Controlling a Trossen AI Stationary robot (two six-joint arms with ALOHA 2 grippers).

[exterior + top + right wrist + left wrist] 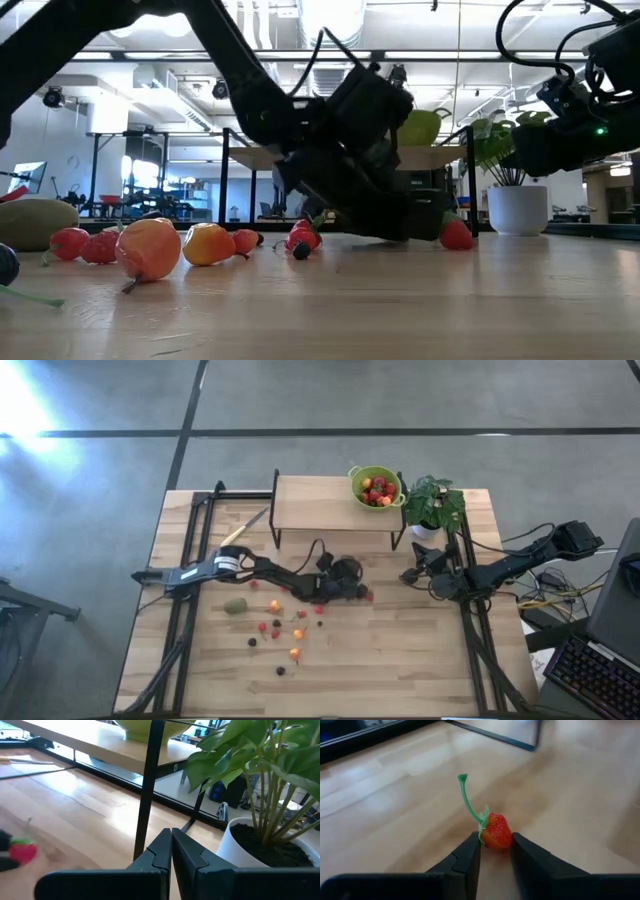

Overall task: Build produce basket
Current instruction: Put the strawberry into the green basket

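While the right gripper (pixel 410 574) waits with its fingers pressed together near the potted plant (pixel 436 505), the left gripper (pixel 495 851) sits low at the table's (pixel 420 660) centre, jaws narrowed on a red strawberry (pixel 496 833) whose green stem stands up. The lime-green basket (pixel 376 487), already holding red fruit, rests on the raised shelf (pixel 310 502) at twelve o'clock. Loose berries (pixel 275 628) and a brownish-green kiwi (pixel 235 605) lie toward seven and eight o'clock.
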